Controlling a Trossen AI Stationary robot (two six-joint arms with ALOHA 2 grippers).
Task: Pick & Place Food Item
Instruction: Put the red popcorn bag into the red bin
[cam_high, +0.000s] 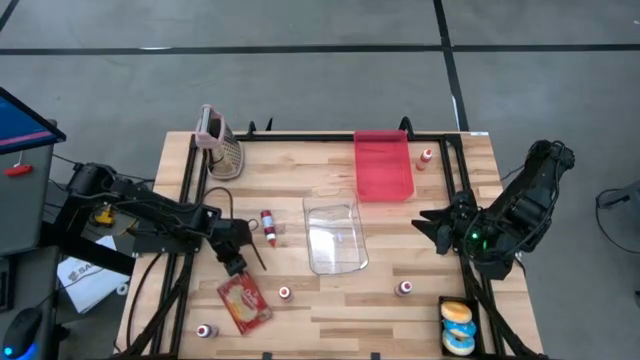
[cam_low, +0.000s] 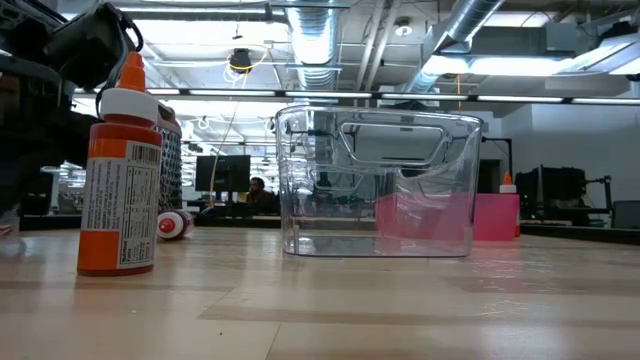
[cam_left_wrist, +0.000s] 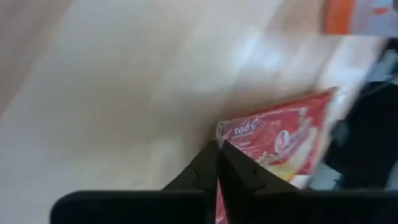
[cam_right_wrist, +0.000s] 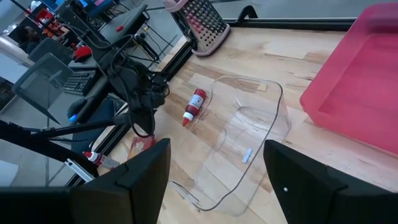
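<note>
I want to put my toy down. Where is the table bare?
Bare wood lies between the grater and the pink tray, and between the clear tub and the right gripper. It is crowded around the left gripper and the red packet.

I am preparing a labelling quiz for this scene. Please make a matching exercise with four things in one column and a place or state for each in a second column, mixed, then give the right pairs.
Things:
1. red food packet
2. clear container
3. pink tray
4. right end effector

Places or states:
A. open, at the table's right side, holding nothing
B. near the table's far edge, right of the grater
C. pinched at its edge by the shut left end effector
D. middle of the table, empty

Pairs: 1-C, 2-D, 3-B, 4-A
</note>
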